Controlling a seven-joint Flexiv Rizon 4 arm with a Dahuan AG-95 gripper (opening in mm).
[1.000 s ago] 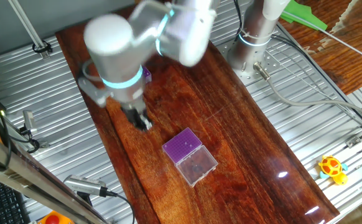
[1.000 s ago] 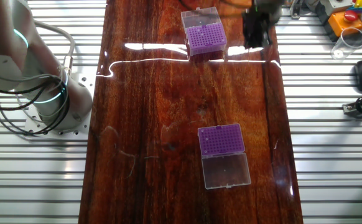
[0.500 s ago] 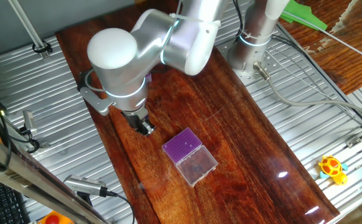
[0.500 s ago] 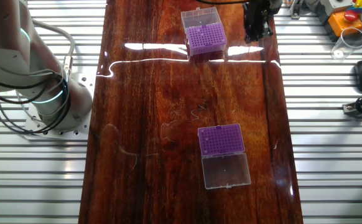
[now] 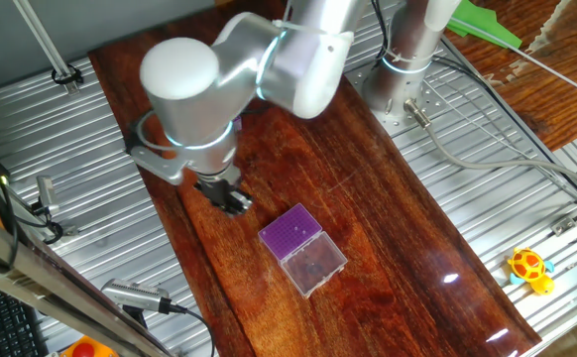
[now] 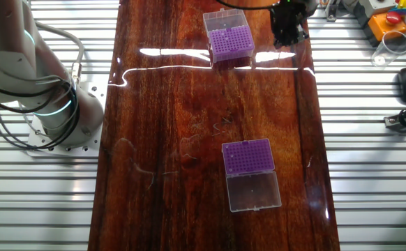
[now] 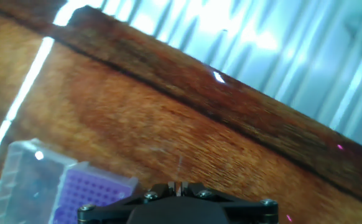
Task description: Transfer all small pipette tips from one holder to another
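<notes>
Above the table's edge strip, beside one purple tip holder (image 6: pixel 229 43) with its clear lid (image 6: pixel 223 19) open, my gripper (image 6: pixel 288 33) hangs. In the hand view the fingers (image 7: pixel 175 185) are pressed almost together, and a thin pale pipette tip (image 7: pixel 180 164) pokes out between them. That holder (image 7: pixel 88 194) lies at the lower left there. A second purple holder (image 6: pixel 247 155) with an open lid (image 6: pixel 254 190) sits mid-table; the first is also seen as the holder (image 5: pixel 292 232) right of my gripper (image 5: pixel 233 201). The arm hides most of the second holder in that view.
Ribbed metal decking (image 6: pixel 370 139) flanks the dark wooden table (image 6: pixel 189 125) on both sides. The arm's base (image 6: pixel 63 118) stands on the left. A clear cup (image 6: pixel 393 46) and an orange button box (image 6: pixel 391 17) sit at the far right, and a yellow toy (image 5: pixel 529 268) lies off the board.
The gripper has shifted a little along the table's edge strip away from the mid-table holder, and the arm has swung slightly. Both holders stay where they were.
</notes>
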